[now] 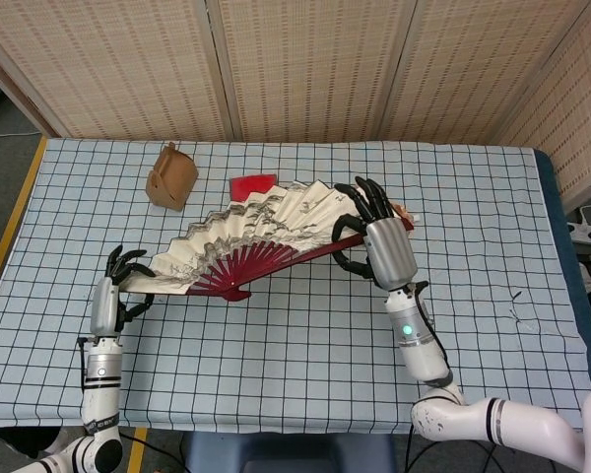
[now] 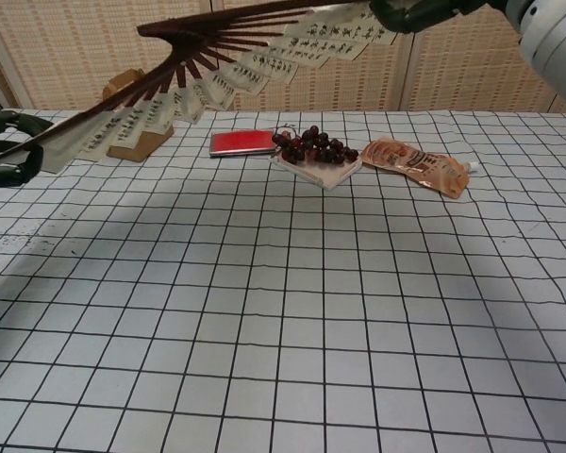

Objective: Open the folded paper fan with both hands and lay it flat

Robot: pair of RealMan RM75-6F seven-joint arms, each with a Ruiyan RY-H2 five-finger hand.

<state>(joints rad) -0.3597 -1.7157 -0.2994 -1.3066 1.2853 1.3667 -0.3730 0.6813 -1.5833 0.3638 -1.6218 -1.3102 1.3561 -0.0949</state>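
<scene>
The paper fan (image 1: 261, 232) is spread wide open, cream paper with ink painting and dark red ribs, held up above the table. In the chest view the fan (image 2: 236, 66) shows from below, with calligraphy on its panels. My left hand (image 1: 118, 281) grips the left end rib near the table's left side; its fingers (image 2: 5, 151) also show at the left edge of the chest view. My right hand (image 1: 374, 232) grips the right end rib, and it shows at the top of the chest view (image 2: 424, 11). The pivot (image 1: 238, 294) points toward me.
A small brown paper box (image 1: 171, 176) stands at the back left. A red flat packet (image 2: 242, 142), a tray of dark grapes (image 2: 313, 151) and an orange snack pouch (image 2: 417, 162) lie at the back middle on the checked tablecloth (image 2: 283, 311).
</scene>
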